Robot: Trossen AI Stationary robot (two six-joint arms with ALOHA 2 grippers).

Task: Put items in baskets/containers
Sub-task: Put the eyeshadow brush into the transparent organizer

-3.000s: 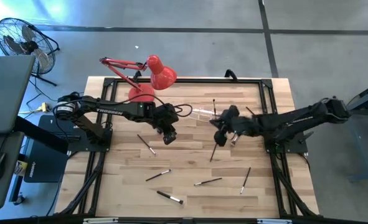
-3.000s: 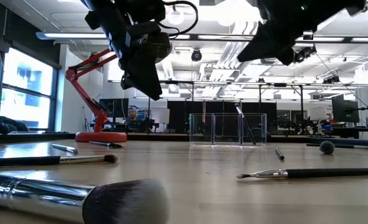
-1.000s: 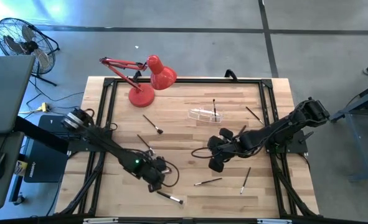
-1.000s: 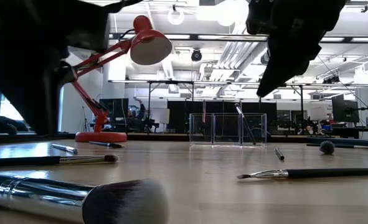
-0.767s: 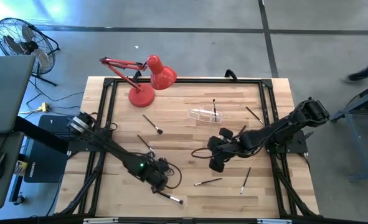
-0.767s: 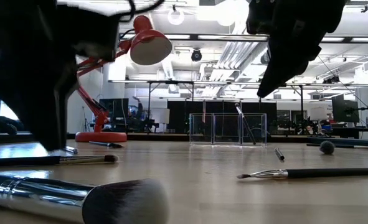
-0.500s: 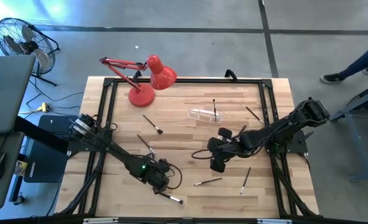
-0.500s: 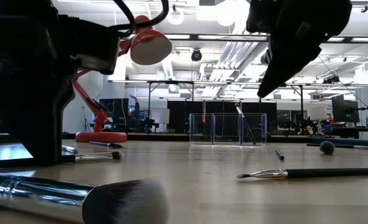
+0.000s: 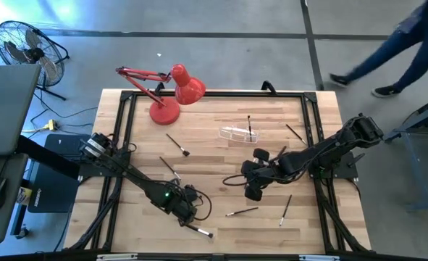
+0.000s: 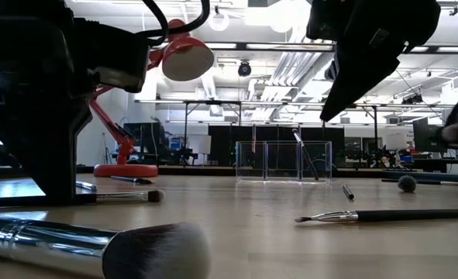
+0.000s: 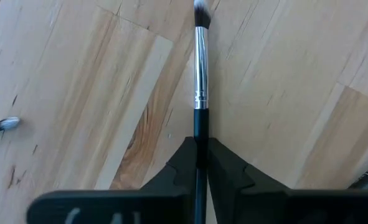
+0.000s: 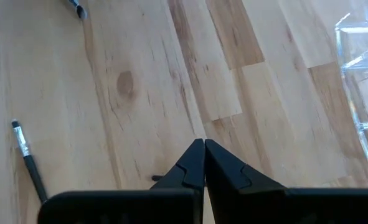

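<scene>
My left gripper is down at the table near the front left and is shut on a thin brush with a black handle, silver ferrule and pale bristle tip. My right gripper hangs shut above the table's middle right, with nothing showing between its fingers. The clear holder stands on the table farther back, one brush upright in it. Other brushes lie flat on the wood, such as a brush at the front, a second brush and a third brush. My left gripper pinches the brush's black handle, just behind the silver ferrule, between its two fingers. The fingers come steeply from above. The brush lies level on the table, with its ferrule and bristle end sticking out beyond the fingers.
A red desk lamp stands at the back left. A thick brush lies at the near edge, and another brush to its right. A black frame rims the table. A person walks past beyond the far right corner.
My left gripper has sunk to the table and come down over the brush. The brush's bristle end has slid a little toward the table's right edge and still lies on the wood.
</scene>
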